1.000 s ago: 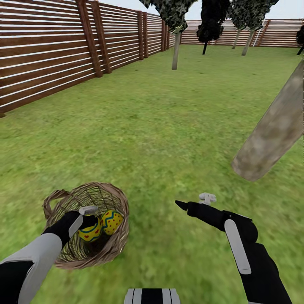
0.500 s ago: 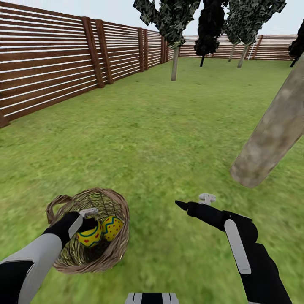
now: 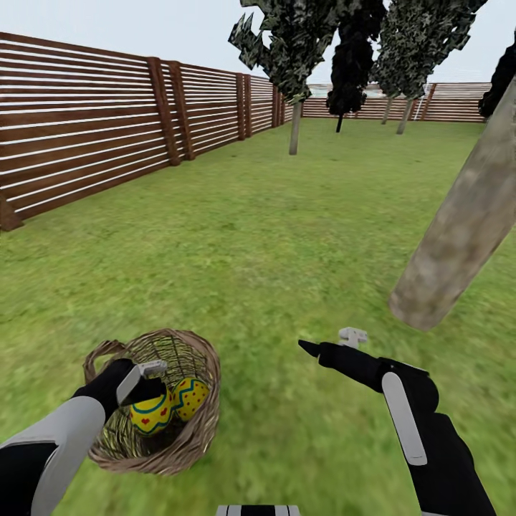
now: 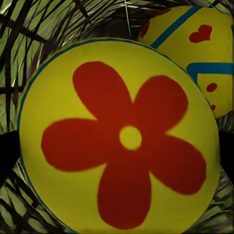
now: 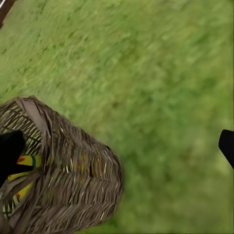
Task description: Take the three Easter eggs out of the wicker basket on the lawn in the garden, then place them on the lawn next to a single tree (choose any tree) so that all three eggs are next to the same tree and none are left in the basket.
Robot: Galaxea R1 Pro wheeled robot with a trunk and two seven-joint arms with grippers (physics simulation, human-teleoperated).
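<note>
1. Small round wicker basket (image 3: pixel 188 444) of tan-brown open weave with a thick braided rim, sitting on mottled green lawn (image 3: pixel 272 236); arched handle folded down at the rim's far left side.
2. Inside the basket, two bright yellow eggs side by side in the head view: one with red hearts and a blue-green band (image 3: pixel 150 414), one with red dots and a zigzag blue-green line (image 3: pixel 190 396), the dotted one nearer the basket's right wall. Long axes roughly upright, tilted slightly.
3. Close in the left wrist view, an egg with a big red five-petal flower (image 4: pixel 119 139), flower end facing the camera, long axis along the fingers; heart-marked egg (image 4: pixel 195 53) just behind, touching or nearly so.
4. Left gripper (image 3: pixel 147 380) down inside the basket, dark fingers on either side of the flower egg, open around it.
5. Right gripper (image 3: pixel 331 342) above grass, right of the basket, well apart; fingers spread wide, nothing between.
6. Thick leaning grey-brown trunk of the tree (image 3: pixel 459 229) beyond and right of the basket.
</note>
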